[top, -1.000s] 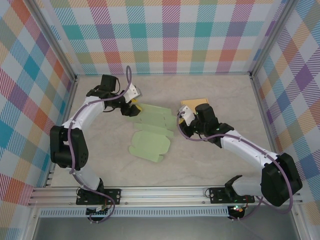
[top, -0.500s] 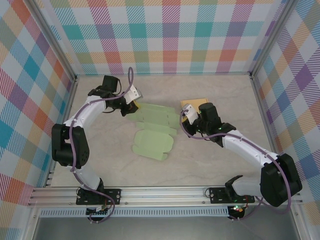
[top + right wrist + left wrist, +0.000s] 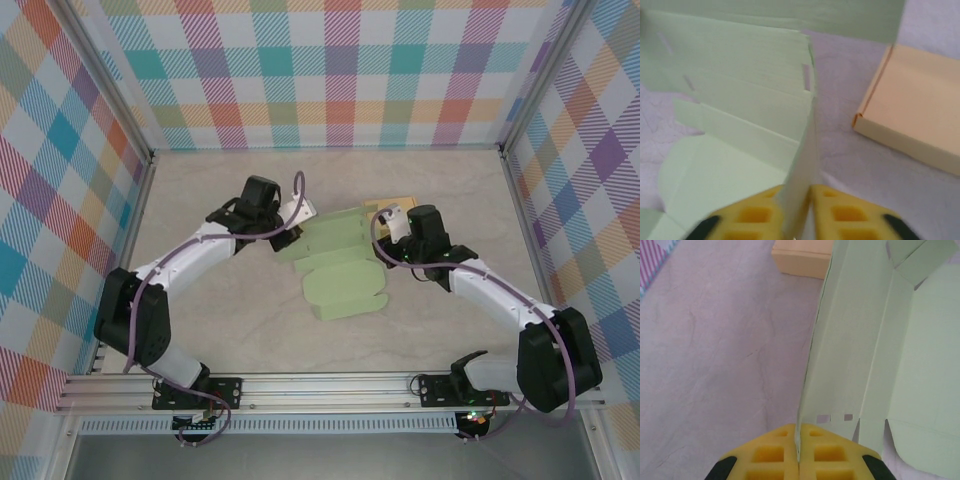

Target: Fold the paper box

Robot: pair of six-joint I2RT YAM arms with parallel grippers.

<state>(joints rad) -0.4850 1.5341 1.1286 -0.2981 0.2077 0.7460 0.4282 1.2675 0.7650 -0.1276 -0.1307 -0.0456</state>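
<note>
Top external: green paper box blank looks barely begun, opposite edges raised, pinched by left end effector and right end effector

The pale marbled table carries 1 unfolded green paper box and 1 tan box just beside it.

**A:** what are the arms doing rn?

**B:** left arm reaches far and right toward the middle. Left gripper is clamped, yellow fingers pressed together. Right arm bends in from the near right, and the right gripper points left, pinched nearly closed. They face each other, near but apart.
</note>
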